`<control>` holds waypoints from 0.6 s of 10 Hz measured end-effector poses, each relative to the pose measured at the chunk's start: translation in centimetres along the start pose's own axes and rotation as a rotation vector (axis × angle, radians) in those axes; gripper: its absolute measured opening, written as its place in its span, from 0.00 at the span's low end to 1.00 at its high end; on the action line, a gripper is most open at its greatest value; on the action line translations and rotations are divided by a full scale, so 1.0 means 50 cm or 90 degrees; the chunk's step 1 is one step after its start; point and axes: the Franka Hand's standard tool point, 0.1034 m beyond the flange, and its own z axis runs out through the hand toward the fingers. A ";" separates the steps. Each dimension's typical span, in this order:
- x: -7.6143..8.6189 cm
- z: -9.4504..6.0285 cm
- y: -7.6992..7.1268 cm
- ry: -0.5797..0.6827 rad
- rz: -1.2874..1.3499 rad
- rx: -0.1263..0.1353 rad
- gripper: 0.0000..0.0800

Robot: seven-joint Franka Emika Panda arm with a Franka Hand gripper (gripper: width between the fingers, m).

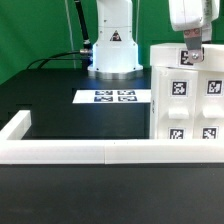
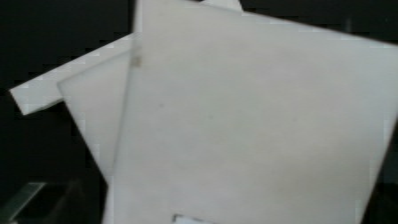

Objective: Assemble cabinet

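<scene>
Overhead, the Panda arm's gripper [image 1: 188, 55] hangs at the top edge of the cabinet [image 1: 187, 98], a tall white box of tagged plastic panels standing upright at the exterior view's right, against the low white border wall [image 1: 70, 152] that runs along the front of the black table [image 1: 50, 100]. The jaws are spread, though this is hard to see, and whether they are moving cannot be told: in the exterior view the fingers merge with a tag on the cabinet, and the wrist view shows only white surfaces, with no fingertip clearly visible. That wrist view is filled by a broad flat panel [image 2: 249, 120] of the cabinet, with a second white edge jutting out beside it, which suggests a part not yet flush, though the blur leaves this uncertain. The marker board [image 1: 113, 97] lies flat on the table near the robot's base [image 1: 112, 50], reaching up to the cabinet's left side in the exterior view. No loose parts show elsewhere on the table, so the assembly appears far along, with the arm likely letting go of an upper piece. The next move seems to call for a steady lift away from the cabinet, kept square to the box so that it does not tip or slide along the wall.
</scene>
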 end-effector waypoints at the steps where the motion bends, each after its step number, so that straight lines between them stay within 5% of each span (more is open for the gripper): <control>1: -0.004 -0.010 -0.001 -0.004 -0.018 0.001 0.99; 6: -0.031 -0.072 -0.018 -0.046 -0.027 0.037 1.00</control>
